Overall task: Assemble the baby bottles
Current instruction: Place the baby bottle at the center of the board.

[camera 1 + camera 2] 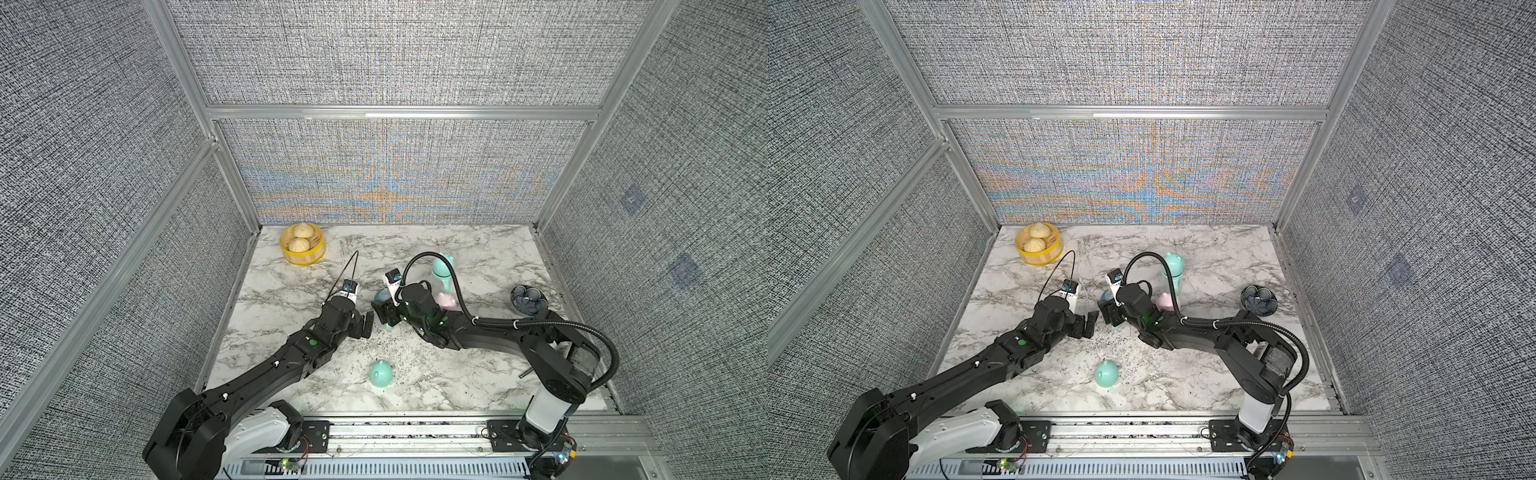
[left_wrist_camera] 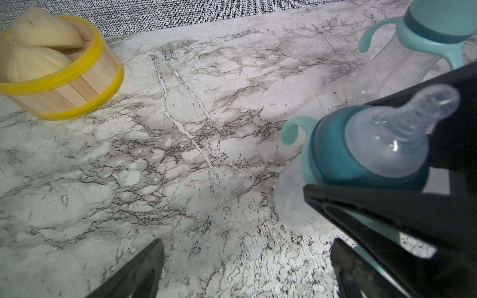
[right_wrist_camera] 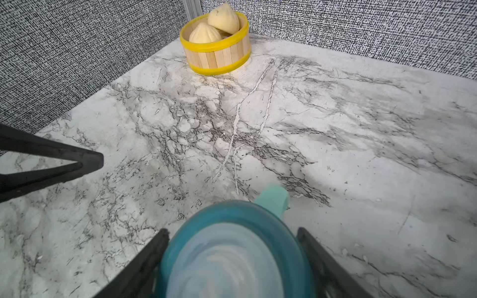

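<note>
We found the right gripper (image 1: 383, 316) near the middle of the marble tabletop (image 1: 478, 374), its jaws set on either side of the teal collar (image 3: 232, 214) of an uncapped baby bottle (image 2: 294, 206). They stood close against the collar, but we could not tell whether they gripped it or stood just clear. The bottle carried its clear nipple (image 2: 402, 123) and a mint handle ring (image 2: 291, 129), and its clear body reached down to the tabletop. The left gripper (image 1: 367, 325) hung just beside it, jaws wide apart and empty. Beyond the right wrist a capped bottle (image 1: 440, 266) stood upright, with a pink piece (image 1: 446, 300) near it, partly hidden by the arm. A loose mint dome cap (image 1: 380, 373) lay toward the front edge. The yellow steamer basket (image 1: 309, 257) sat in the far left corner, and the dark bowl (image 1: 528, 300) sat by the right edge.
</note>
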Robot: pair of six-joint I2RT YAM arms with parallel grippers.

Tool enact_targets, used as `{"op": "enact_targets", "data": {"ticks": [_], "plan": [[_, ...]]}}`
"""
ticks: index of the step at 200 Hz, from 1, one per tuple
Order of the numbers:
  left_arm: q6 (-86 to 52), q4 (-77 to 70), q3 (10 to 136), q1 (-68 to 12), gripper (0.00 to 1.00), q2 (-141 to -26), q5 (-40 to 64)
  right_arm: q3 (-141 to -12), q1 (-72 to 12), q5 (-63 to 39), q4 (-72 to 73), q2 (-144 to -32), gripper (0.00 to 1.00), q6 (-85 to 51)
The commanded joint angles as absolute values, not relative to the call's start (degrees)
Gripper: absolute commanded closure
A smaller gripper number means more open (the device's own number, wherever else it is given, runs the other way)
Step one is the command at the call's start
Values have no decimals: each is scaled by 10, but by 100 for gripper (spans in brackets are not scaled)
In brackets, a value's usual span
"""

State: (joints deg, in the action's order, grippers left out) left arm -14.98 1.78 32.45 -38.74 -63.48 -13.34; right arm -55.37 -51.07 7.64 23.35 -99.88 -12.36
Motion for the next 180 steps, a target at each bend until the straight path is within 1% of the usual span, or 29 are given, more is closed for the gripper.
{"op": "enact_targets", "data": {"ticks": [1,20,56,85,120,180], "plan": [[-147,4,323,-385,0,-630,-135,-565,-516,86,225,-997,17,-108],[-147,4,323,-385,0,-629,-134,-565,-518,84,213,-992,13,-104],[-146,4,325,-384,0,-633,-134,-594,-519,80,185,-976,10,-98],[-147,5,328,-381,0,-636,-133,-609,-521,84,135,-949,7,-94],[-153,5,329,-368,0,-638,-121,-637,-526,87,34,-906,5,-92],[-160,-2,337,-336,0,-635,-91,-667,-560,92,-145,-830,5,-84]]}}
